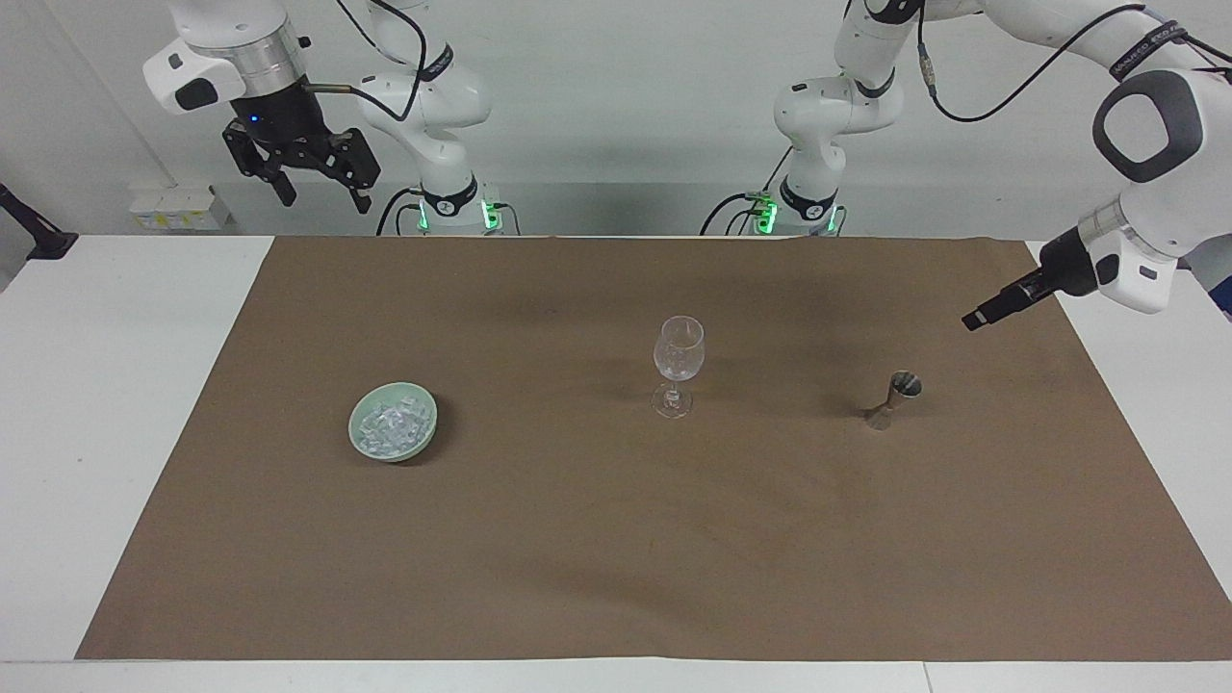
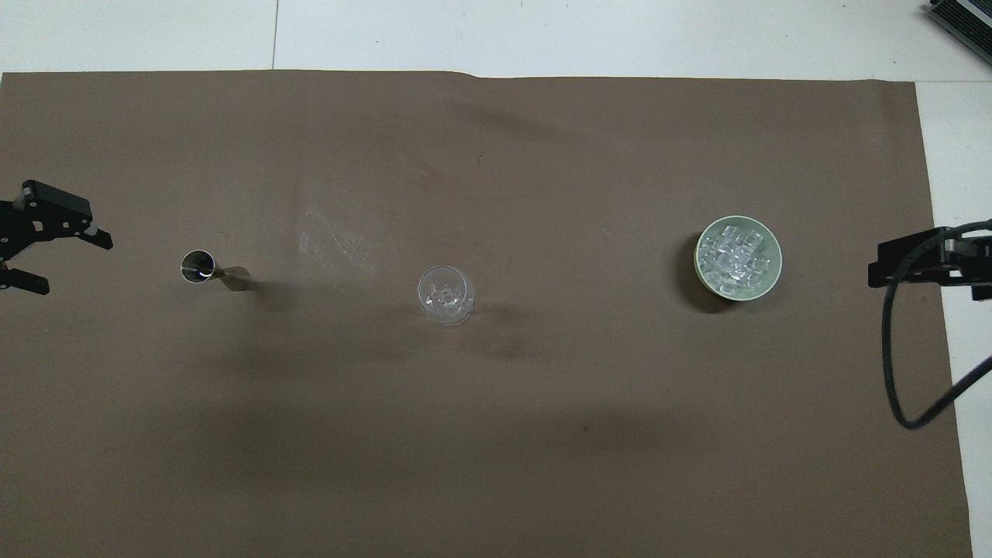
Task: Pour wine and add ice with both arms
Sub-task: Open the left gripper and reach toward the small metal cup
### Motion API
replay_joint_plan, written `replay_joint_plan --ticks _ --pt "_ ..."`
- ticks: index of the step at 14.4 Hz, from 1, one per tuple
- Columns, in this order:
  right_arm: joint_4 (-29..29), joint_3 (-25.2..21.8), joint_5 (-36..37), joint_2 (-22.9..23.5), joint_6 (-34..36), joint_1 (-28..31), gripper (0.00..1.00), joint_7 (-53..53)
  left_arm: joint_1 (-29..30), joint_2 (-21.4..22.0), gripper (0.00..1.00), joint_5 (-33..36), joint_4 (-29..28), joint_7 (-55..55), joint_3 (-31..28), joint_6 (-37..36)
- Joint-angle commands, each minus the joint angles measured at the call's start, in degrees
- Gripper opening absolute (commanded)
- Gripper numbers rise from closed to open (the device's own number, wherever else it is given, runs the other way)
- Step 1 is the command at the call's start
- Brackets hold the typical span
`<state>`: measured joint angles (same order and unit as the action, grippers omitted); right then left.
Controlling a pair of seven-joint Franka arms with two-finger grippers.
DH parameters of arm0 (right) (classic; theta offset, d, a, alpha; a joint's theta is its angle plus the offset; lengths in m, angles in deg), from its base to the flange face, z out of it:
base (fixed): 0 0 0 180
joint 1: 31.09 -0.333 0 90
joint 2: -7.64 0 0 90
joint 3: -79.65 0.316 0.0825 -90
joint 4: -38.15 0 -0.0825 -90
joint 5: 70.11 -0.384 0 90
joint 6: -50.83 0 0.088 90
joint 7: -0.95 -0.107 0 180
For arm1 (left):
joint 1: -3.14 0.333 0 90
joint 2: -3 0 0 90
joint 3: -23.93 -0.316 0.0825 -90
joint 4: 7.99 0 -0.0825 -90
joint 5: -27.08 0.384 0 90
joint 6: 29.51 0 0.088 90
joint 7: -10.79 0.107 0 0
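A clear stemmed wine glass [image 1: 679,361] [image 2: 446,294] stands mid-mat. A small metal jigger [image 1: 895,397] [image 2: 205,267] stands toward the left arm's end. No wine shows, and I cannot tell what the jigger holds. Ice [image 1: 390,423] [image 2: 732,257] is heaped in a pale green bowl [image 1: 430,433] [image 2: 777,263] toward the right arm's end. My left gripper [image 1: 974,320] [image 2: 74,265] hangs well above the mat's edge, open and holding nothing, apart from the jigger. My right gripper [image 1: 325,200] [image 2: 880,273] waits high over its end of the table, open and holding nothing.
A brown mat [image 1: 616,539] covers most of the white table [image 1: 106,385]. A black cable [image 2: 891,372] loops down from the right arm. Both arm bases [image 1: 443,207] stand at the table's edge.
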<state>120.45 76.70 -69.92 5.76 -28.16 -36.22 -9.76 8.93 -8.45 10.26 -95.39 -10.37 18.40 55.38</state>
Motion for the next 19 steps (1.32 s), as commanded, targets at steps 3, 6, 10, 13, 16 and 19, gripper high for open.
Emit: replay_joint_plan --ticks 3,6,10,13,16,19 --pt "0.93 0.14 -0.98 -0.85 -0.64 0.73 1.00 1.05 0.80 -3.05 1.00 -8.31 0.13 -8.60 -5.97 -0.26" --pt "0.93 0.14 -0.98 -0.85 -0.64 0.73 1.00 1.05 2.29 -5.51 1.00 -11.64 -0.04 -17.12 -6.15 -0.26" --pt "0.93 0.14 -0.98 -0.85 -0.64 0.73 1.00 1.05 2.65 -8.76 1.00 -15.77 0.04 -26.89 -6.68 -0.43" --pt "0.93 0.14 -0.98 -0.84 -0.64 0.73 1.00 1.05 5.54 -12.80 1.00 -21.75 0.04 -28.84 -7.38 -2.27" --pt "0.93 0.22 -0.98 -0.85 -0.64 0.73 1.00 1.05 7.04 -16.14 1.00 -25.36 -0.04 -29.11 -7.47 -3.25" --pt "0.93 0.14 -0.98 -0.85 -0.64 0.73 1.00 1.05 8.01 -18.08 1.00 -28.43 -1.10 -29.37 -7.47 -3.33"
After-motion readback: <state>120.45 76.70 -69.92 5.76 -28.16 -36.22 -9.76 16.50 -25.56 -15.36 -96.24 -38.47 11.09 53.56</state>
